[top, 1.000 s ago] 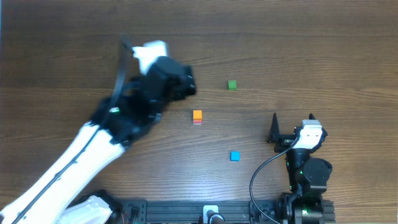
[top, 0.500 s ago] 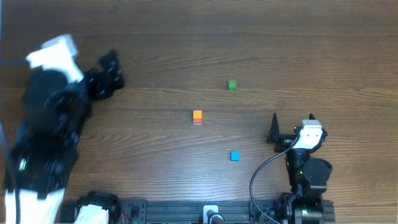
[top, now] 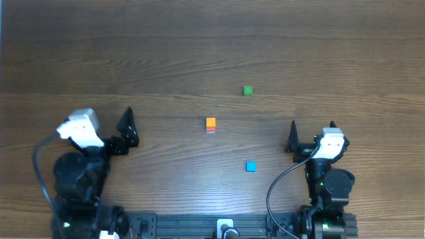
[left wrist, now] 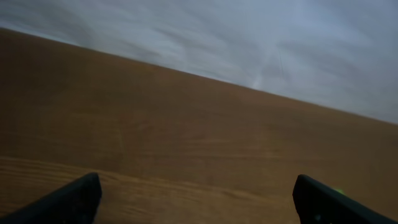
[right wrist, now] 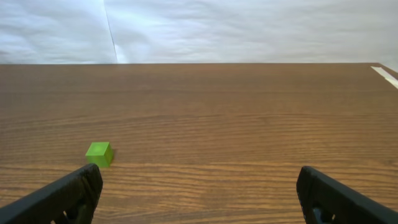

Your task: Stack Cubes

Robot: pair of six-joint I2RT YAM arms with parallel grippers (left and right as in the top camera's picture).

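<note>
An orange cube (top: pixel 210 122) sits on top of a pink cube (top: pixel 210 130) at the middle of the table. A green cube (top: pixel 248 91) lies farther back and to the right, and is also in the right wrist view (right wrist: pixel 99 154). A blue cube (top: pixel 250 166) rests nearer the front. My left gripper (top: pixel 128 131) is raised at the front left, open and empty (left wrist: pixel 199 202), well away from the stack. My right gripper (top: pixel 311 131) stands at the front right, open with nothing in it (right wrist: pixel 199 199), the green cube ahead of it.
The brown wooden table (top: pixel 212 46) is bare around the cubes. A white backdrop (right wrist: pixel 249 31) rises behind its far edge. Both arm bases and a black rail (top: pixel 226 226) run along the front edge.
The left arm has drawn back from near the orange stack, swinging left and down to the front left. The right arm and all cubes have stayed put.
</note>
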